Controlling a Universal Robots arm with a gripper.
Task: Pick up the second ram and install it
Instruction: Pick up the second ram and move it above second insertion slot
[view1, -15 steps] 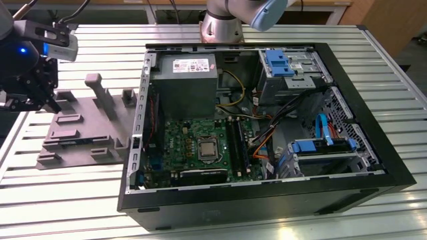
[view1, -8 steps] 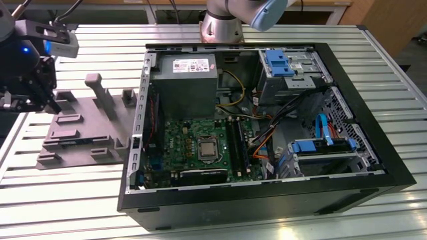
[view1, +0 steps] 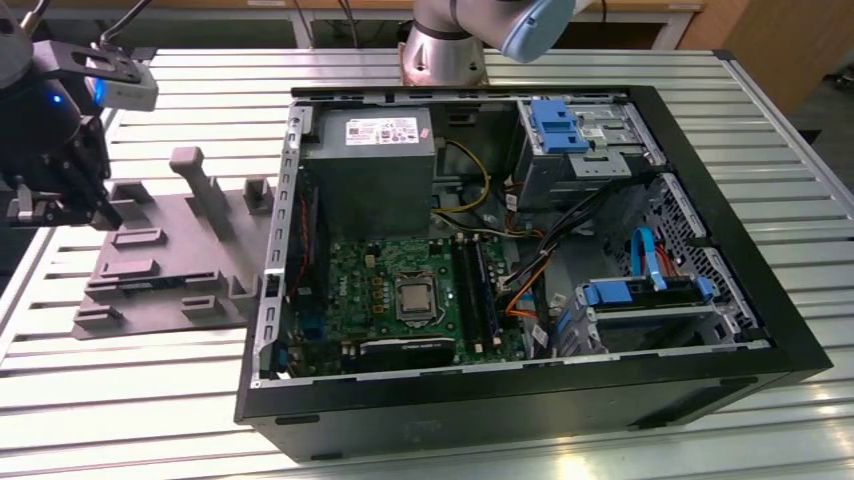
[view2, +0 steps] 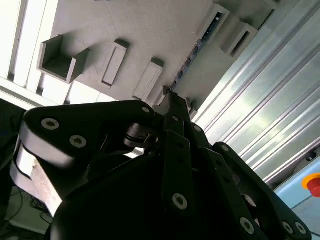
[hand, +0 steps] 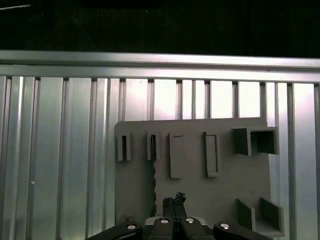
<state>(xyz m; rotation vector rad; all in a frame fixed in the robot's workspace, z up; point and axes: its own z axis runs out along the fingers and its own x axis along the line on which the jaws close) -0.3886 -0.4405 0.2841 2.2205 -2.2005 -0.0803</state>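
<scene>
Slatted metal bench (view1: 134, 400) beneath, the gripper (view2: 171, 97) hangs, fingers pinched together, over the grey tray (view2: 150, 30); descending thus could knock the edge-on second ram (view2: 191, 56) askew.

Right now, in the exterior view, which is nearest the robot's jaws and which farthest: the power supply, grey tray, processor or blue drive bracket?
1. The grey moulded tray, beside the gripper at the exterior view's left.
2. The power supply, at the case's left end.
3. The processor, mid-motherboard.
4. The blue drive bracket, toward the exterior view's right.
</scene>
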